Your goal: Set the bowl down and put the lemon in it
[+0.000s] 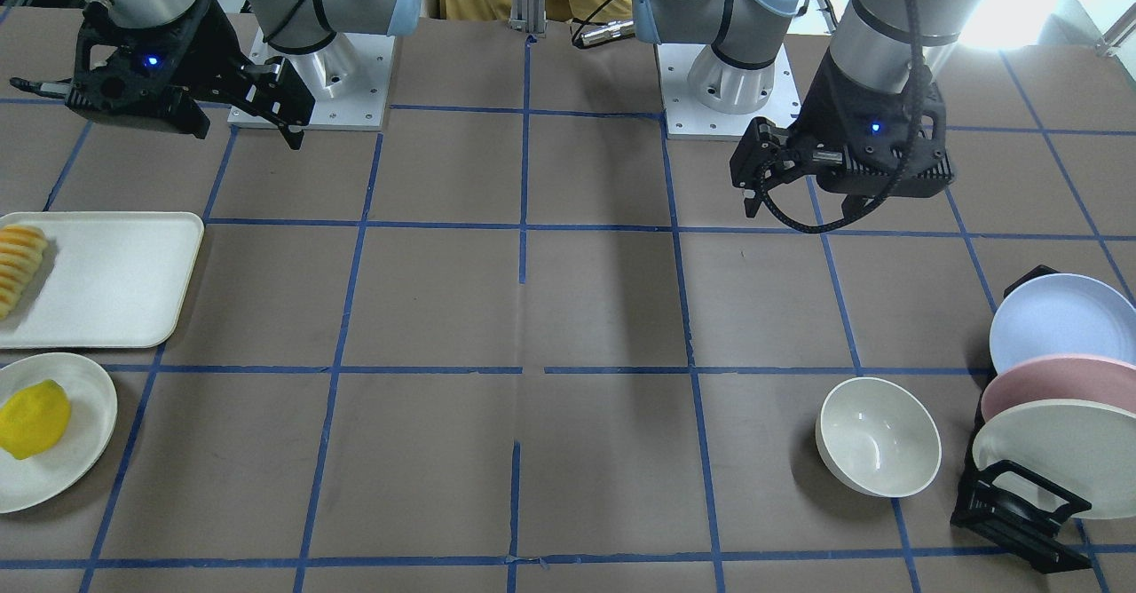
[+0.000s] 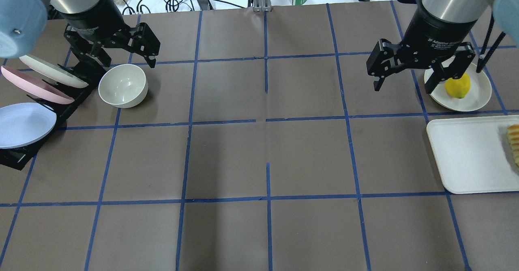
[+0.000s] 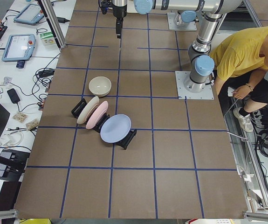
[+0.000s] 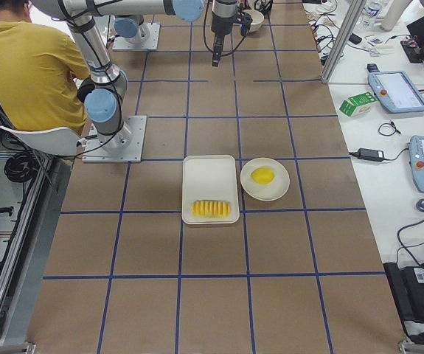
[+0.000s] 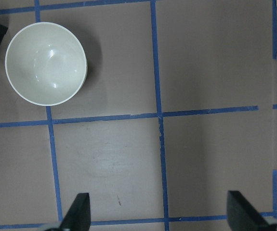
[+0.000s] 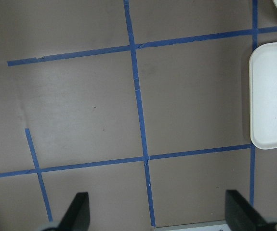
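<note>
The cream bowl [image 1: 879, 436] stands upright and empty on the table beside the plate rack; it also shows in the overhead view [image 2: 123, 85] and the left wrist view [image 5: 46, 63]. The yellow lemon [image 1: 34, 419] lies on a flat cream plate [image 1: 84, 438] at the other end of the table, as the overhead view [image 2: 457, 87] also shows. My left gripper [image 2: 129, 61] is open and empty, in the air high above the table. My right gripper [image 2: 402, 88] is open and empty, in the air high above the table.
A black rack [image 1: 1021, 513] holds a blue plate [image 2: 24, 125], a pink one and a cream one next to the bowl. A white tray [image 2: 470, 153] with sliced orange-yellow food [image 2: 514, 141] lies by the lemon's plate. An operator in yellow [image 3: 245, 56] sits behind the robot bases.
</note>
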Controlling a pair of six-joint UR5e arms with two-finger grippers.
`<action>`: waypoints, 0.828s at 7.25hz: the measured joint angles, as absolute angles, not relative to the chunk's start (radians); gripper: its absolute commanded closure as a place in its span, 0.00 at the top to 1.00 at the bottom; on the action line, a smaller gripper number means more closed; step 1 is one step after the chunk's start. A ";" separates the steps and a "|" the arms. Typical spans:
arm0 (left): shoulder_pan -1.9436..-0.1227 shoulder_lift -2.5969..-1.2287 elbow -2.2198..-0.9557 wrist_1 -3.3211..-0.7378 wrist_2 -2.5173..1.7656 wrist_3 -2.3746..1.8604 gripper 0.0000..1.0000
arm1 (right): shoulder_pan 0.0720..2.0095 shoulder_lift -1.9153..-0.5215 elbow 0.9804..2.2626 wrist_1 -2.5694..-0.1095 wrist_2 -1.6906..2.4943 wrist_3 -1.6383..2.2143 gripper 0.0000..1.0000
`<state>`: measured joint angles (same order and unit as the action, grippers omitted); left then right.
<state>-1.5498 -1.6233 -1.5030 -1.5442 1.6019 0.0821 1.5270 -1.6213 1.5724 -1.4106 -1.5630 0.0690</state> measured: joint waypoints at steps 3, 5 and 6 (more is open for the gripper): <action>-1.533 -1.640 -1.494 -1.539 1.611 0.095 1.00 | 1.527 -1.619 1.573 -1.403 -1.564 0.069 1.00; -1.444 -1.736 -1.489 -1.490 1.631 0.185 1.00 | 1.526 -1.613 1.573 -1.402 -1.564 0.067 1.00; -1.376 -1.805 -1.486 -1.448 1.632 0.262 1.00 | 1.524 -1.599 1.573 -1.407 -1.565 0.060 1.00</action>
